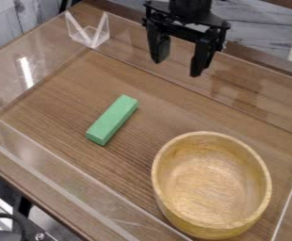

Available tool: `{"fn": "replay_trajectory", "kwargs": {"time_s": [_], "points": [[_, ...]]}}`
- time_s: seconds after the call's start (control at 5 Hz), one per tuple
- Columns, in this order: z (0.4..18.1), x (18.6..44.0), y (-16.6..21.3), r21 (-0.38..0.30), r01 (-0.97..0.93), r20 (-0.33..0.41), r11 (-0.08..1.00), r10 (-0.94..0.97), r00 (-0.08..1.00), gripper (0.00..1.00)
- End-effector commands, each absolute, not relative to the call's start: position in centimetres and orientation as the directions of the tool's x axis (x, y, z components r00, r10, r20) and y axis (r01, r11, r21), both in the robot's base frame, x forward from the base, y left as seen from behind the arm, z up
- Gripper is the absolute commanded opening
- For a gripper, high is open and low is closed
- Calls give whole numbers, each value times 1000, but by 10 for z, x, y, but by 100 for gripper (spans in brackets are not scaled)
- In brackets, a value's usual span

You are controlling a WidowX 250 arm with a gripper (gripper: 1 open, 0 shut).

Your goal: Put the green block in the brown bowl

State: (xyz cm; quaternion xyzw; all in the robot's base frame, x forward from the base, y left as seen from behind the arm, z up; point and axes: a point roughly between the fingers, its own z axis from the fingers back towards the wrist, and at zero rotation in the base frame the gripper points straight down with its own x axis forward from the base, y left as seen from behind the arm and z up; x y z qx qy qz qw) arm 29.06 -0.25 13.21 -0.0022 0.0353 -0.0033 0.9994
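The green block (112,120) lies flat on the wooden tabletop, left of centre, its long side running diagonally. The brown bowl (212,213) stands at the front right and looks empty. My gripper (178,58) hangs above the back of the table, pointing down, beyond and to the right of the block. Its two black fingers (198,60) stand wide apart with nothing between them, so it is open. It touches neither the block nor the bowl.
Clear plastic walls (23,66) fence the wooden table (224,104) on the left, back and front. A folded clear plastic piece (86,31) stands at the back left corner. A grey marbled wall rises behind the arm.
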Motion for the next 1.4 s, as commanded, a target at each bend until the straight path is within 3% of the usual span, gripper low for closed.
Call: {"fn": "replay_trajectory", "kwargs": {"time_s": [0.0,0.2,0.4,0.6,1.2], "points": [[129,283,12,-5,-10,-69,1000,10,998,100],[102,258,51,-7,-32,-84,999,32,996,100],[91,223,96,-11,-3,-19,1000,3,1000,100],[76,221,95,-22,2,38,1000,-1,999,100],[59,239,86,-49,-21,63,999,25,998,100]]}}
